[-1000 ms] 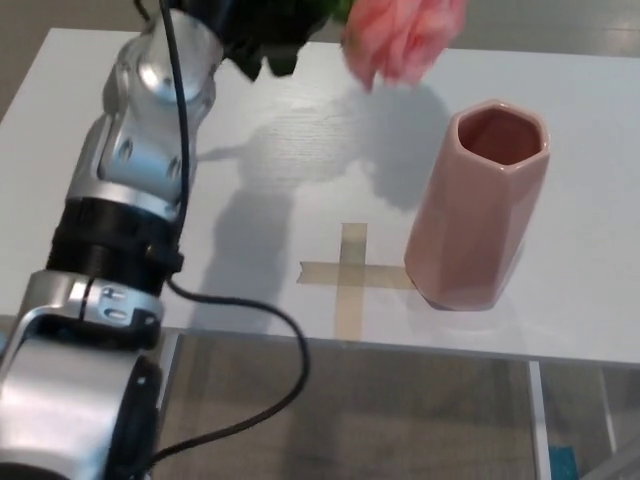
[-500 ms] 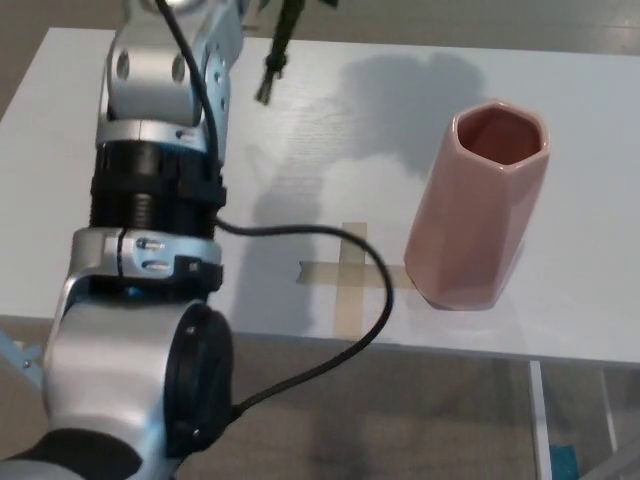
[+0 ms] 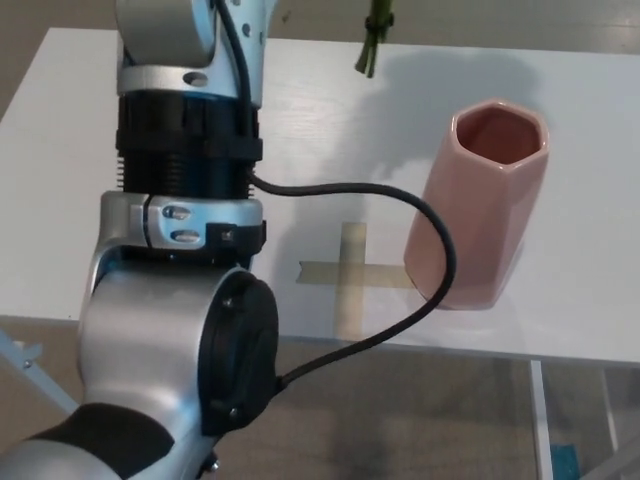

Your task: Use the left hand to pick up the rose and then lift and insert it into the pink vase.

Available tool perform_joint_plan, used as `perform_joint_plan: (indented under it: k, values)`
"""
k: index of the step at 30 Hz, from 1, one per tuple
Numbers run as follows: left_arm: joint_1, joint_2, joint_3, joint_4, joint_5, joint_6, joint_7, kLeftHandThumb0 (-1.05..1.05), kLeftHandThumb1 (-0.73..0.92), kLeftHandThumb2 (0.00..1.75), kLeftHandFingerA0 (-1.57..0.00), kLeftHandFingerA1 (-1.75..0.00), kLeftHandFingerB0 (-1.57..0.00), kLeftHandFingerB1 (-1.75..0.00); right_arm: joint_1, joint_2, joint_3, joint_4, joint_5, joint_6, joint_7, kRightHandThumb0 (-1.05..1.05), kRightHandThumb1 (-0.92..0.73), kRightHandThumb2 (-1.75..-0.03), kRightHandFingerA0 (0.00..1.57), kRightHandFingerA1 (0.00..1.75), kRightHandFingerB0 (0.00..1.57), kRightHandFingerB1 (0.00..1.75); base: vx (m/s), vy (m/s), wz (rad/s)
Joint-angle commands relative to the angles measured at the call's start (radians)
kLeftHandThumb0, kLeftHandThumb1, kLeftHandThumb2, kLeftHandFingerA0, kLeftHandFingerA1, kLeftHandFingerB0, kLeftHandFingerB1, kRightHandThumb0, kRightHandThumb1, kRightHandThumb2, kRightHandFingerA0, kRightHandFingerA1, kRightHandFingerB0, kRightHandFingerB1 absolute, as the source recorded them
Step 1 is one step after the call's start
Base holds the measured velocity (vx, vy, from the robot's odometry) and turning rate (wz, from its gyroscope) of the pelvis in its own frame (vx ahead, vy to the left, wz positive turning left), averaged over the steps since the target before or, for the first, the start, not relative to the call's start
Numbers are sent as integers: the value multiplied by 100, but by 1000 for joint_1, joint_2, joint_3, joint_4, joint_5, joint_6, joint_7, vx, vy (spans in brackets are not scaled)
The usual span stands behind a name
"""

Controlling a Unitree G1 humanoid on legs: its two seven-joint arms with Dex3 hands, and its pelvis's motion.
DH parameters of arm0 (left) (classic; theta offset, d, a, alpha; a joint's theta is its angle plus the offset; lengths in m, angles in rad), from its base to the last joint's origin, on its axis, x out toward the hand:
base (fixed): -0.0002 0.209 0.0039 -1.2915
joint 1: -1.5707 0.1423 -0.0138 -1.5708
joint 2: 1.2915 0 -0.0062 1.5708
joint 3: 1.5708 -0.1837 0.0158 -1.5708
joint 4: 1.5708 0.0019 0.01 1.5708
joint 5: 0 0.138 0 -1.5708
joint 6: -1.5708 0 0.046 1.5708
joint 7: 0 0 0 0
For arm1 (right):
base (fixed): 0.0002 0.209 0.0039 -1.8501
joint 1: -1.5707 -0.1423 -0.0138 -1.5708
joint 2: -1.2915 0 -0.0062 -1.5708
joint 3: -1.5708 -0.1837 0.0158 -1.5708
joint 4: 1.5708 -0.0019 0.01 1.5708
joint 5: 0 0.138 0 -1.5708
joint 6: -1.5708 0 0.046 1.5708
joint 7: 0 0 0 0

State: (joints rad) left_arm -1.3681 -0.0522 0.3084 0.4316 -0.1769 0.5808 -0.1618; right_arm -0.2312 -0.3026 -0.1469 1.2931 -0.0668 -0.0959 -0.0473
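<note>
While the left arm (image 3: 185, 250) fills the left half of frame, rising past the top edge, its hand is out of view; finger state can't be told. White table (image 3: 70, 150) spans the frame. Pink vase (image 3: 480, 205) stands upright at centre right, just right of a tape cross (image 3: 348, 272). Rose stem (image 3: 373, 40) tip hangs at top centre, bloom cropped off.

A white table (image 3: 80, 150) carries an upright pink vase (image 3: 480, 205) beside a tape cross (image 3: 350, 275)
</note>
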Motion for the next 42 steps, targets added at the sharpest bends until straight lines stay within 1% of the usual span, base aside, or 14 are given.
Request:
perform_joint_plan:
  k: [1,4,5,6,10,11,14,24,31,42]
  values:
    - [-5,-38,-32,-51,-69,64,19,-22,77,64,-92,-163,-77,-101,44,0,-2,7,3,-10,-4,-31,-66,-59,69,50,58,44,0,0,0]
    - [2,-39,-39,-64,-77,71,26,-22,77,64,-92,-163,-77,-101,48,0,-2,6,4,-11,-4,-31,-66,-59,69,50,58,44,0,0,0]
    - [19,-60,-59,-92,-78,68,23,-22,75,66,-88,-166,-77,-103,57,4,5,8,-3,-15,-9,-31,-66,-59,69,50,59,44,0,0,0]
    - [22,-63,-66,-96,-81,63,21,-22,75,66,-88,-166,-77,-104,56,5,8,8,-5,-15,-10,-31,-66,-59,69,50,59,44,0,0,0]
    - [27,-60,-75,-103,-90,64,26,-22,75,66,-88,-166,-77,-104,56,5,11,7,-5,-14,-10,-31,-66,-59,69,50,59,44,0,0,0]
    - [15,-80,-88,-104,-97,58,25,-22,74,68,-90,-164,-77,-106,53,5,17,10,-11,-14,-17,-31,-66,-59,71,51,59,44,0,0,0]
    - [14,-83,-96,-103,-107,55,27,-22,74,69,-91,-162,-77,-105,54,5,19,10,-9,-16,-19,-31,-66,-59,72,51,59,44,0,0,0]
    - [9,-126,-118,-119,-137,79,73,-23,76,67,-92,-158,-76,-103,52,8,21,9,-3,-10,-18,-31,-66,-59,71,51,58,44,0,0,0]
    - [-9,-119,-144,-100,-150,76,76,-23,76,68,-90,-158,-76,-103,46,9,19,9,-1,-9,-18,-31,-66,-59,70,50,58,44,0,0,0]
    - [-20,-132,-154,-84,-176,62,85,-24,79,63,-90,-156,-76,-102,42,7,27,6,-7,-14,-21,-33,-65,-59,69,50,58,44,0,0,0]
